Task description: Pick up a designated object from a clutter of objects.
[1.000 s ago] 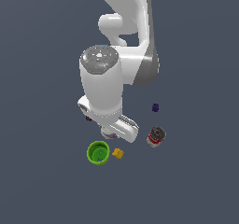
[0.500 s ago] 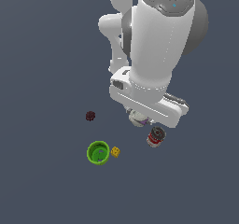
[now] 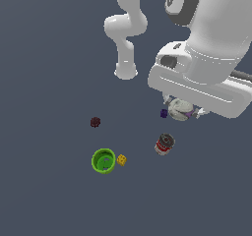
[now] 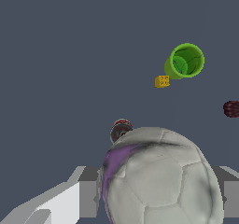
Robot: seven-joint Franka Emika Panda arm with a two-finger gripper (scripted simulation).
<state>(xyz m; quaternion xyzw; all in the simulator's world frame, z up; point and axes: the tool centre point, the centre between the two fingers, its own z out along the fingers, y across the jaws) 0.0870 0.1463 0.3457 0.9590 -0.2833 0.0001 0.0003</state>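
Note:
The designated object, a whitish-grey rounded lump with purple markings (image 3: 180, 109), sits between the fingers of my gripper (image 3: 182, 112) under the big white hand. It is held off the floor. In the wrist view the lump (image 4: 158, 176) fills the foreground, purple on one side, and my gripper (image 4: 158, 197) is shut on it, a grey finger (image 4: 87, 192) on each side. The rest of the clutter lies on the floor: green cup (image 3: 104, 161), yellow cube (image 3: 121, 160), dark red rounded thing, purple cube (image 3: 164, 113) and red-and-white can (image 3: 164, 144).
The wrist view shows the green cup (image 4: 186, 61), yellow cube (image 4: 162, 81), dark red rounded thing and can (image 4: 121, 129) small and far beyond the lump. The arm's white base (image 3: 125, 73) stands at the back. The floor is plain dark grey.
The arm has swung from above the cup toward the exterior view's right and looms larger in the picture. The lump now shows under the hand near the purple cube.

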